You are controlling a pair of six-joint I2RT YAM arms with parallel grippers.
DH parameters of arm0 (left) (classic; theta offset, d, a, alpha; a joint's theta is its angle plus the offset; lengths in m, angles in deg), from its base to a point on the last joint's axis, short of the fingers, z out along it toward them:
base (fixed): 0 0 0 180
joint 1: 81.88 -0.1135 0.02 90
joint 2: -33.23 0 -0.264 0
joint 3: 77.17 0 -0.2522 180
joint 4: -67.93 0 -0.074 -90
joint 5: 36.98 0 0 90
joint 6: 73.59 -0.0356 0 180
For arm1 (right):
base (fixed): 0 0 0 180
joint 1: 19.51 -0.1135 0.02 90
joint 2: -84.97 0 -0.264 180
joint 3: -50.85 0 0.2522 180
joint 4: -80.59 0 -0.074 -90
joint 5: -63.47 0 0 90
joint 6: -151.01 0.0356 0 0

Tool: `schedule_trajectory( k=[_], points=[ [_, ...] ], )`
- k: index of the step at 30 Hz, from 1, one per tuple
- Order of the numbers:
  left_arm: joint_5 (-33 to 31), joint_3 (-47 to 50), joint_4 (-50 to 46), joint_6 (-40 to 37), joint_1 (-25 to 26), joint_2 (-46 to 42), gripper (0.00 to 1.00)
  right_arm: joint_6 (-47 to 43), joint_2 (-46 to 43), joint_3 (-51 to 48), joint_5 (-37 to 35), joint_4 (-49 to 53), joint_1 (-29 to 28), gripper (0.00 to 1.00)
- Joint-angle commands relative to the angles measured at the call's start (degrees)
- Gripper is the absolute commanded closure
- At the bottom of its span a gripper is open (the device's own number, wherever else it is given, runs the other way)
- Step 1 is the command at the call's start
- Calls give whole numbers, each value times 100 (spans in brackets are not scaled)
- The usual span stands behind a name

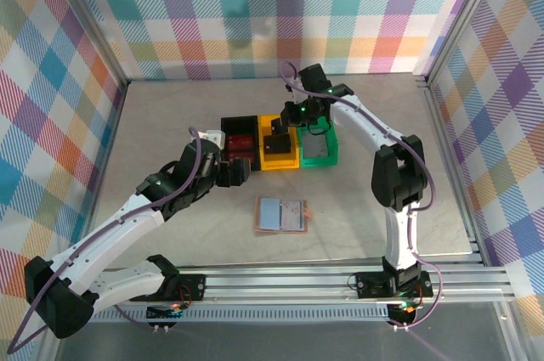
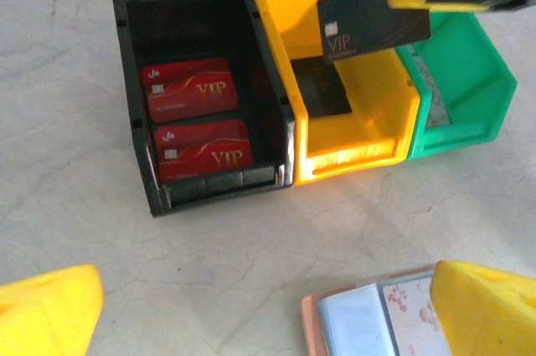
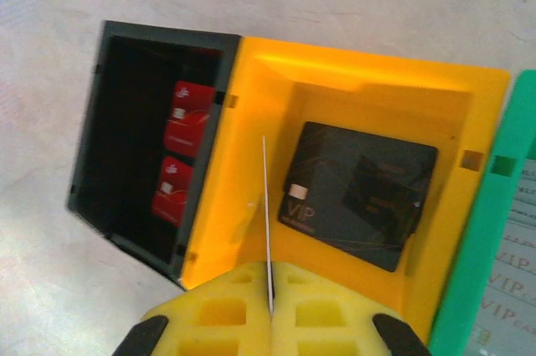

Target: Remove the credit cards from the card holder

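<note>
The card holder lies open and flat on the table, tan with pale blue pockets. Over the yellow bin, my right gripper is shut on a black credit card, seen edge-on in the right wrist view. Another black card lies flat in that bin. Two red cards lie in the black bin. My left gripper hangs open above the table between the bins and the card holder, holding nothing.
A green bin with overlapping grey cards stands right of the yellow one; the three bins touch in a row. Checked walls close in the table on three sides. An aluminium rail runs along the near edge.
</note>
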Motion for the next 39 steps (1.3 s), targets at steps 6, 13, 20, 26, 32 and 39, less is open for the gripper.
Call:
schedule_trajectory(
  k=[6, 13, 20, 26, 32, 39],
  points=[
    [-109, 195, 339, -139, -56, 11, 0, -34, 415, 407, 353, 314, 35, 100],
    [3, 275, 424, -86, -57, -3, 0, -10, 295, 203, 685, 265, 35, 100],
    [9, 345, 445, -64, -56, -127, 0, 115, 366, 112, 1013, 296, 35, 100],
    [107, 350, 440, -45, -56, -111, 0, 234, 457, 140, 984, 414, 30, 100],
    [166, 333, 472, -48, -56, -68, 0, 287, 583, 276, 907, 580, -33, 100],
    [173, 337, 468, -71, -56, -125, 0, 500, 729, 401, 640, 520, -235, 100]
  ],
)
